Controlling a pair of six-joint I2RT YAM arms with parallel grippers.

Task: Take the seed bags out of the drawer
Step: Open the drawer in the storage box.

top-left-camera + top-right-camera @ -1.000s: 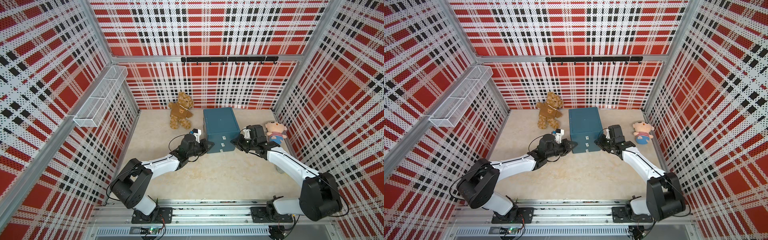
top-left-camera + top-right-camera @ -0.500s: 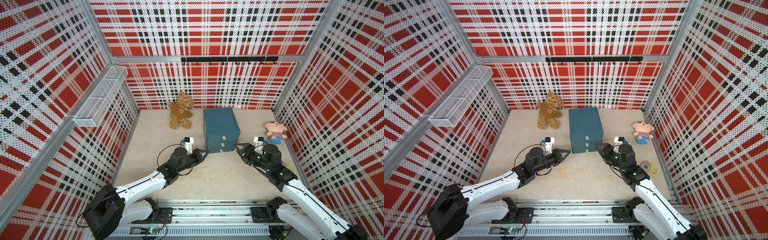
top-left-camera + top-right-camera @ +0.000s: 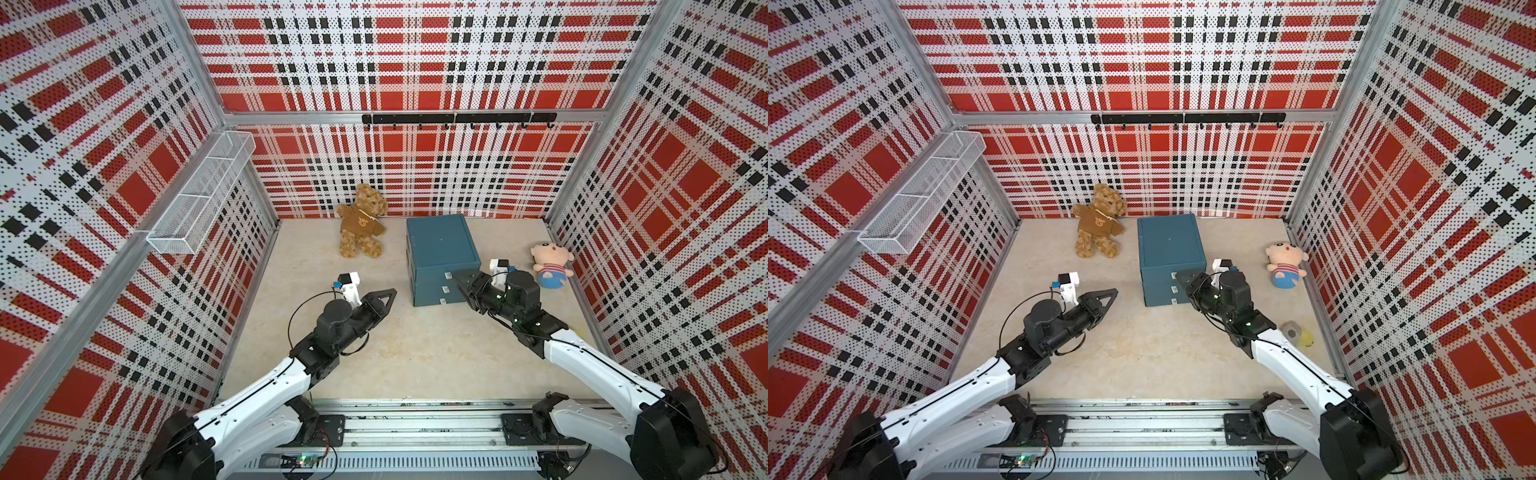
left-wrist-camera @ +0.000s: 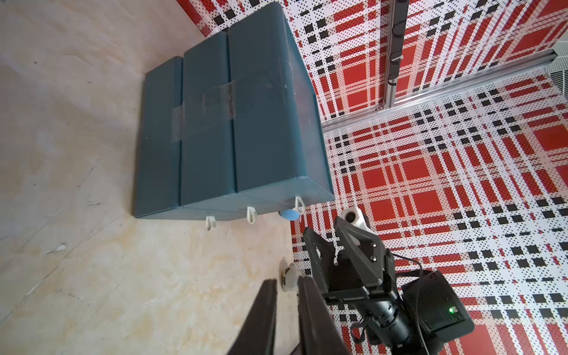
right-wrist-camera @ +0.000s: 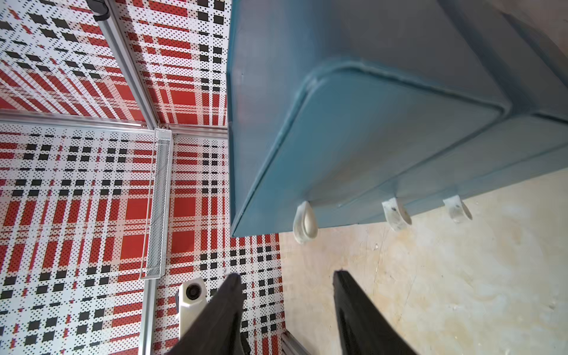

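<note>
Teal drawer unit [image 3: 442, 245] near worktop's [image 3: 415, 353] far edge, three drawers shut. Right gripper [image 5: 285, 275]: fingers [image 5: 356, 310] spread, empty, just short of top pull tab [image 5: 304, 222]. Left gripper [image 4: 286, 281]: fingers [image 4: 313, 316] slightly parted, empty.

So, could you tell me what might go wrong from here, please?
The white loop pull nearest the open right claw is small; the claw could close beside it or slip off. The teal cabinet stands free, with the left claw away from it, so a tug might drag the whole cabinet. All three drawers are shut and no seed bags show, so it may open the wrong one.
</note>
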